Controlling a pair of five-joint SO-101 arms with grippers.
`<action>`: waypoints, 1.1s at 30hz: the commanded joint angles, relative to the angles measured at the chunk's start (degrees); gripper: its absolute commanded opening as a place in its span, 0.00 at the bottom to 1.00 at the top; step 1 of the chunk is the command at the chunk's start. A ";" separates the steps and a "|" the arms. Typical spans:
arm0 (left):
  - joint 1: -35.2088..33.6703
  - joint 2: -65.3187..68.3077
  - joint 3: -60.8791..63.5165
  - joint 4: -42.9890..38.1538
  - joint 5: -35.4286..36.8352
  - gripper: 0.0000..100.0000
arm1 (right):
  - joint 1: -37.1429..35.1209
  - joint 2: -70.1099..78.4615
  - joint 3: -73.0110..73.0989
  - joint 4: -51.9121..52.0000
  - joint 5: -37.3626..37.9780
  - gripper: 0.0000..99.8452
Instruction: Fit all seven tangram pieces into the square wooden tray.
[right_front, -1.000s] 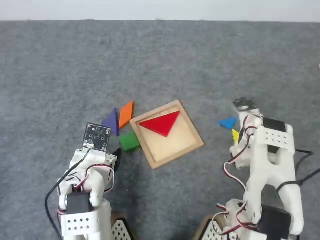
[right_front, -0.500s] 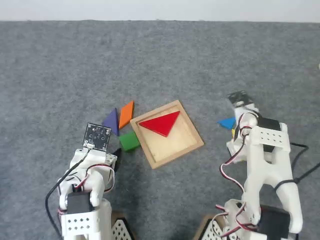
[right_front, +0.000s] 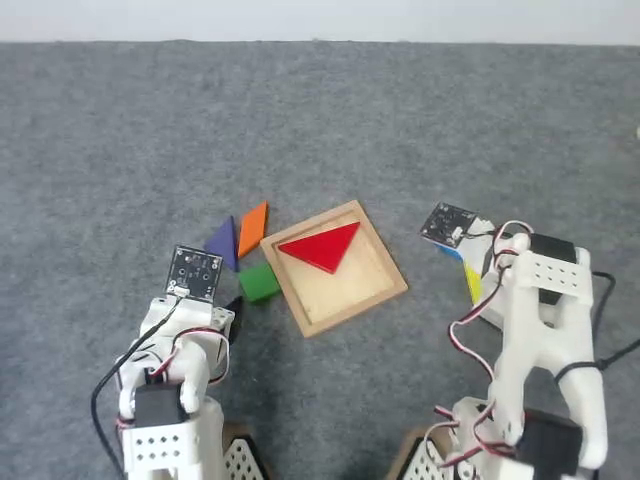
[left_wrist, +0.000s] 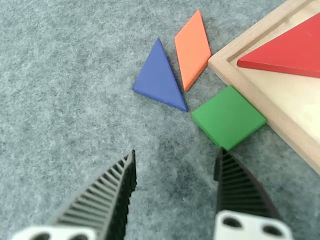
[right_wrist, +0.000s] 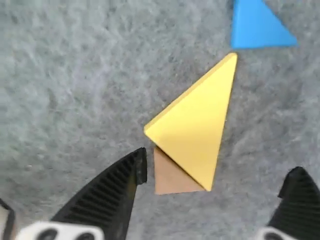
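The square wooden tray (right_front: 382, 290) lies at mid-table with a red triangle (right_front: 322, 245) inside. Left of it lie a purple triangle (right_front: 223, 241), an orange parallelogram (right_front: 252, 227) and a green square (right_front: 259, 283). My left gripper (left_wrist: 175, 190) is open just short of the green square (left_wrist: 229, 117), with the purple triangle (left_wrist: 160, 78) and orange piece (left_wrist: 193, 47) beyond. My right gripper (right_wrist: 215, 192) is open around a yellow triangle (right_wrist: 195, 125) that lies over a tan piece (right_wrist: 170, 177). A blue triangle (right_wrist: 257, 27) sits farther off. Yellow (right_front: 472, 282) and blue (right_front: 450, 250) edges peek past the right arm.
Grey felt covers the whole table (right_front: 320, 120). Wide bare felt stretches behind the tray and to the far left. A pale wall strip runs along the back edge. Both arm bases stand at the near edge.
The right arm's wrist has swung left toward the tray and now covers most of the blue triangle. The left arm and all pieces by the tray have stayed put.
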 joint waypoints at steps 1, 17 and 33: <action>0.09 -1.23 -0.48 -0.09 -1.05 0.25 | 0.75 4.97 -3.16 -3.82 2.64 0.36; 0.09 -1.23 -0.48 -0.09 -1.05 0.25 | -3.30 12.97 -4.57 -7.52 -8.00 0.34; 0.09 -1.23 -0.48 -0.09 -1.05 0.25 | -3.82 13.14 -4.22 -5.41 -16.00 0.34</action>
